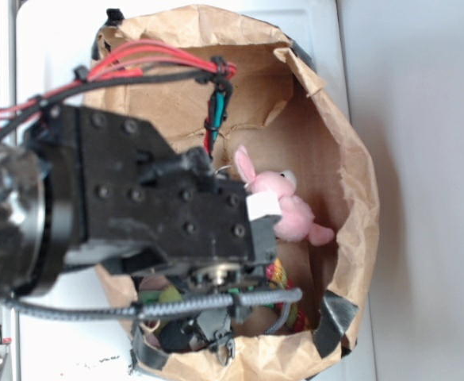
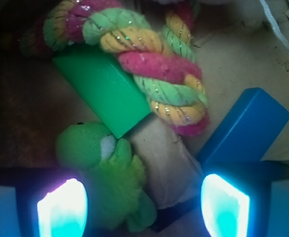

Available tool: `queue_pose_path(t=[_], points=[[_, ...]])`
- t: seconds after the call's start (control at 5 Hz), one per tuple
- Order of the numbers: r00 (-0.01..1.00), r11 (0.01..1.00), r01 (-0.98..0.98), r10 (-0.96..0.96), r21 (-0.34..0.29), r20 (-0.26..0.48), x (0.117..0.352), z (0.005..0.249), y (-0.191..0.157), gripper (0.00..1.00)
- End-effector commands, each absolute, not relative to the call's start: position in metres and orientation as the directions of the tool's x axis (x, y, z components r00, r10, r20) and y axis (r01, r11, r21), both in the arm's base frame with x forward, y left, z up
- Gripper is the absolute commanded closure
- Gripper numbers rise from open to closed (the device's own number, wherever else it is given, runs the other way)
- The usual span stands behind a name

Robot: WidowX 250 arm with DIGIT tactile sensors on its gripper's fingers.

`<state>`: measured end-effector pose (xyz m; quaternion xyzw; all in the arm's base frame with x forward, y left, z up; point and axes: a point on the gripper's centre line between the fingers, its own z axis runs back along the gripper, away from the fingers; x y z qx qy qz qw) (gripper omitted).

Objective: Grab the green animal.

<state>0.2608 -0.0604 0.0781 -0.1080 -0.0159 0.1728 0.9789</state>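
Green animal (image 2: 109,182): fuzzy, lumpy plush

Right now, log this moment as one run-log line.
phase: approach | target: green animal by left finger, not gripped | fingers: open | nearby: green block, braided rope toy, blue block, pink bunny

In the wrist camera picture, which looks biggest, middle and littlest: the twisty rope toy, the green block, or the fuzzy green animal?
1. The braided pink, yellow and green rope toy looks biggest.
2. and 3. The flat green rectangular block and the fuzzy lime-green plush animal look alike; the plush sits nearer the camera, so no ranking.
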Motion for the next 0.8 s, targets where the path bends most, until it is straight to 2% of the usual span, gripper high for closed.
queue_pose_path(t=[0.0, 0.4, 0.6], points=[[0.954, 0.927, -0.281, 0.298, -0.25, 0.034, 0.256, 0.083, -0.073, 0.0], [0.954, 0.916, -0.279, 0.3, -0.289, 0.029, 0.261, 0.075, -0.08, 0.0], [0.956, 0.917, -0.278, 0.292, -0.285, 0.008, 0.263, 0.066, -0.082, 0.0]])
